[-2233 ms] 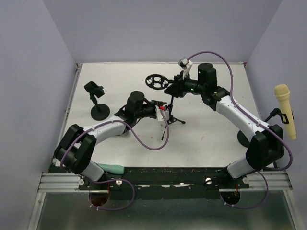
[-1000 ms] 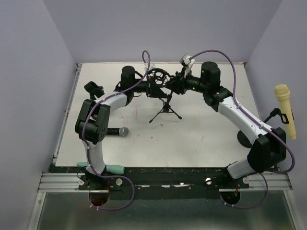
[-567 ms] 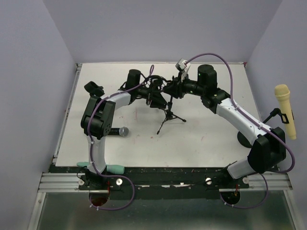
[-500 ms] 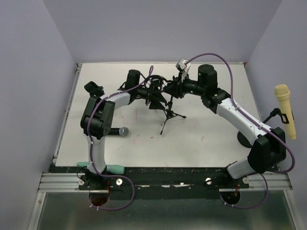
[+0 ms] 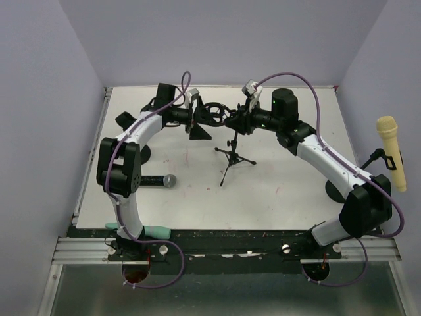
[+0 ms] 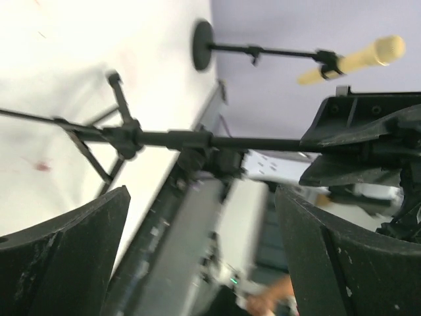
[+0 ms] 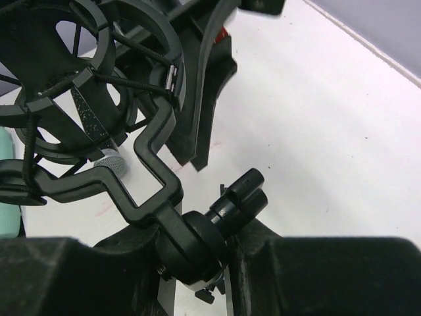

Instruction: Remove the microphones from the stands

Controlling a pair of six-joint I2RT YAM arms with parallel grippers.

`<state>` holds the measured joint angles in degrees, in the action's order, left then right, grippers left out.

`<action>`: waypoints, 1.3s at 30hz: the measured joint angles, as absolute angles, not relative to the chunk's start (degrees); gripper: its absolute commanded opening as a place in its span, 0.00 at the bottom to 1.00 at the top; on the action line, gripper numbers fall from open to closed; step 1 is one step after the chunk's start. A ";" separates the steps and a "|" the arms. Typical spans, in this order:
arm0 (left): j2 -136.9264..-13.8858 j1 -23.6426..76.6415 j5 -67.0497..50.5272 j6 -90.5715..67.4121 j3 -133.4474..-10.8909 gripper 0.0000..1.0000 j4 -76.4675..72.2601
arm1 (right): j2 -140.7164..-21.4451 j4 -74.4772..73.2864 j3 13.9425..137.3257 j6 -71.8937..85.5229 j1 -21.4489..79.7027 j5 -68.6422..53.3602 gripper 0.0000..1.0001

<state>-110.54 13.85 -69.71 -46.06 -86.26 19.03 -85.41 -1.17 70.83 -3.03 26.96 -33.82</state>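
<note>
The black microphone (image 5: 155, 180) with a silver grille (image 7: 108, 164) lies flat on the table, left of centre and apart from both grippers. The tripod stand (image 5: 230, 156) is upright in the middle, and its round shock mount (image 5: 214, 112) is empty. My right gripper (image 5: 237, 122) is shut on the stand's swivel joint (image 7: 197, 240) just below the mount (image 7: 72, 85). My left gripper (image 5: 197, 117) hangs just left of the mount, open wide, with nothing between its fingers (image 6: 59, 263). The stand's pole (image 6: 171, 139) crosses the left wrist view.
A yellow microphone (image 5: 389, 150) sits on a round-based boom stand (image 6: 200, 45) at the right edge. A small black stand (image 5: 129, 122) is at the back left, partly behind my left arm. A teal object (image 5: 152, 231) lies at the near edge.
My left gripper has opened wide and drawn back to the left of the shock mount. The tripod stand shifted slightly. The right gripper keeps its hold, and the black microphone has not moved.
</note>
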 measured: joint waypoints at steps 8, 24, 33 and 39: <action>-103.53 13.47 -50.28 -30.74 -91.02 0.99 29.50 | -86.50 -1.21 70.83 1.52 26.00 -34.02 0.01; -71.79 12.69 -30.70 0.82 -67.11 0.84 1.83 | -87.22 -1.28 70.89 7.73 25.36 -35.68 0.01; -55.59 19.29 -39.70 41.19 -46.22 0.70 -0.51 | -88.97 -1.41 72.20 9.93 24.62 -37.74 0.01; -57.93 26.63 -41.65 60.31 -42.04 0.70 0.64 | -88.99 -1.34 72.20 9.87 24.62 -38.48 0.01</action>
